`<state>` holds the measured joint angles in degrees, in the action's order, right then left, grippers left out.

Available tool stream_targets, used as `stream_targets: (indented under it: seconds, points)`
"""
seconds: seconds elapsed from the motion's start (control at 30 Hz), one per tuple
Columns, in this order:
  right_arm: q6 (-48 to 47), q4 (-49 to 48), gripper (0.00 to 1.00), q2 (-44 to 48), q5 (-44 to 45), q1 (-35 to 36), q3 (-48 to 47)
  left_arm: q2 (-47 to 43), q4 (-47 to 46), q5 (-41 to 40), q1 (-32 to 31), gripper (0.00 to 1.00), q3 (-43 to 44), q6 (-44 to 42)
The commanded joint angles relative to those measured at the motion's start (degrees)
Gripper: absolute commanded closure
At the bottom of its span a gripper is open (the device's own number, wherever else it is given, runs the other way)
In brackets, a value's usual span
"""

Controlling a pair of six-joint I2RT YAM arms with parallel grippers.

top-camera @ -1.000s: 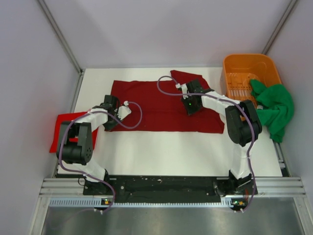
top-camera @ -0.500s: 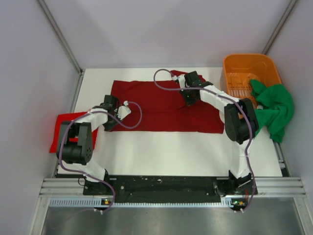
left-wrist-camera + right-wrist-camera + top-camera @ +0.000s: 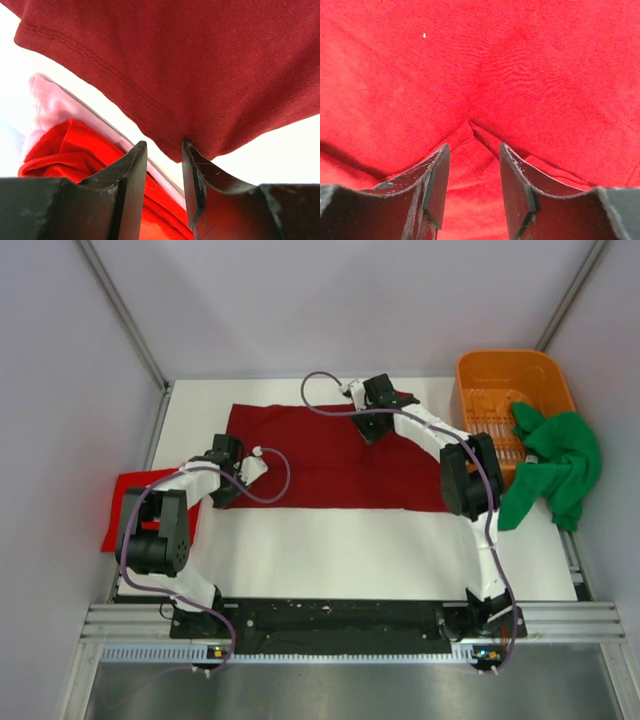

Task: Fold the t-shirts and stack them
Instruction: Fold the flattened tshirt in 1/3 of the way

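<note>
The dark maroon t-shirt (image 3: 320,465) lies spread flat in the middle of the white table. My left gripper (image 3: 226,490) is open at its front left corner; in the left wrist view (image 3: 164,145) that corner (image 3: 200,145) touches the tip of one finger. My right gripper (image 3: 368,432) is open and low over the maroon cloth near its back edge, with a small crease (image 3: 472,125) just ahead of the jaws (image 3: 474,146). The brighter red t-shirt (image 3: 125,508) lies at the left table edge. The green t-shirt (image 3: 560,455) hangs over the basket's side.
An orange slotted basket (image 3: 500,375) stands at the back right corner. Grey walls close in the table on the left, back and right. The brighter red shirt also shows under my left fingers in the left wrist view (image 3: 75,145).
My right gripper has slid back and to the left across the maroon shirt, towards its back edge. The left arm has not moved.
</note>
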<state>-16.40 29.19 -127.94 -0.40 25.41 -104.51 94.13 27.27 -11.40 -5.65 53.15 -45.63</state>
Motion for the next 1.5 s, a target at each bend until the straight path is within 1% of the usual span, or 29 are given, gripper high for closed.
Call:
stream_targets:
  seconds: [0.0,0.07,0.2,0.23,0.3,0.37,0.43,0.53,0.63,0.67,0.7,0.77,0.83,0.9,0.97,1.0,1.03,1.07,1.1,1.13,1.17,1.2,1.27,1.37,1.47]
  points:
    - [6.2,-1.2,0.55,9.4,2.0,1.2,-1.2,-3.0,5.7,2.5,0.6,0.60,1.1,-1.5]
    - [10.2,-1.2,0.55,15.2,5.1,1.2,3.5,-5.3,7.9,5.1,0.6,0.58,1.3,-3.3]
    - [20.0,0.1,0.51,27.6,11.7,1.2,17.7,-9.3,12.7,8.8,0.6,0.54,1.0,-7.5]
    - [22.8,1.2,0.50,30.0,13.7,1.2,22.3,-10.1,13.6,9.5,0.6,0.54,1.1,-8.6]
    - [28.8,5.0,0.49,34.3,18.7,1.2,27.5,-10.6,16.7,11.1,0.6,0.52,2.0,-10.1]
    - [32.5,8.1,0.49,37.6,21.8,1.1,32.8,-10.3,19.9,15.4,0.6,0.52,3.3,-11.3]
    - [35.5,9.6,0.47,40.8,22.6,1.0,38.3,-10.0,20.7,17.5,0.6,0.51,3.5,-12.5]
    - [39.9,9.9,0.45,44.8,22.4,-0.5,45.7,-9.1,15.2,15.4,0.5,0.49,1.2,-12.7]
    - [40.7,9.3,0.45,45.7,19.3,-4.7,49.4,-6.8,7.9,12.0,0.4,0.49,-0.8,-12.1]
    - [40.7,8.8,0.45,45.8,18.8,-6.0,50.4,-5.9,6.1,8.8,0.3,0.49,-1.1,-11.7]
    - [41.0,8.2,0.45,46.1,18.9,-6.6,51.3,-4.8,4.0,7.5,0.3,0.49,-1.2,-11.2]
    - [41.6,5.9,0.45,46.3,20.0,-7.0,54.0,-3.0,1.6,5.6,0.3,0.50,-1.5,-10.4]
    - [42.5,2.5,0.45,46.0,18.8,-8.3,56.8,-2.0,0.0,5.2,0.3,0.53,-2.4,-9.7]
    - [42.8,0.7,0.46,45.0,14.0,-11.2,57.8,-1.8,-1.9,5.2,0.3,0.56,-3.7,-9.0]
    - [43.0,-0.1,0.48,44.5,10.8,-13.2,58.6,-2.7,-3.1,5.2,0.3,0.63,-4.6,-8.3]
    - [43.0,-0.3,0.51,44.6,10.3,-13.5,58.9,-3.2,-3.4,5.2,0.3,0.71,-5.2,-8.0]
    - [43.2,-0.4,0.56,44.9,9.8,-14.1,59.3,-4.0,-3.8,5.1,0.3,0.78,-5.7,-7.6]
    - [43.2,-0.5,0.64,45.1,9.0,-14.8,59.7,-4.8,-4.0,5.0,0.3,0.85,-6.2,-7.3]
    - [43.4,-1.0,0.77,45.3,8.4,-15.6,60.0,-5.5,-4.1,5.1,0.3,0.97,-6.7,-7.1]
    - [43.6,-1.3,0.86,45.7,7.9,-16.1,60.5,-6.4,-4.2,5.1,0.3,1.00,-7.2,-6.9]
    - [43.6,-1.5,0.96,46.5,7.9,-16.4,60.9,-7.1,-4.0,5.1,0.3,1.00,-7.4,-6.9]
    - [43.7,-1.4,1.00,47.2,7.9,-16.4,61.3,-7.9,-3.7,4.9,0.3,1.00,-7.6,-6.8]
    - [44.3,-1.0,1.00,50.1,7.5,-16.5,62.5,-9.3,-1.8,4.6,0.3,1.00,-7.4,-6.5]
    - [45.3,1.2,1.00,55.6,7.2,-16.4,64.3,-11.9,3.8,5.3,0.4,1.00,-7.3,-6.7]
    - [46.8,4.3,1.00,61.0,6.3,-16.4,65.6,-15.5,7.7,5.7,0.3,1.00,-9.5,-8.2]
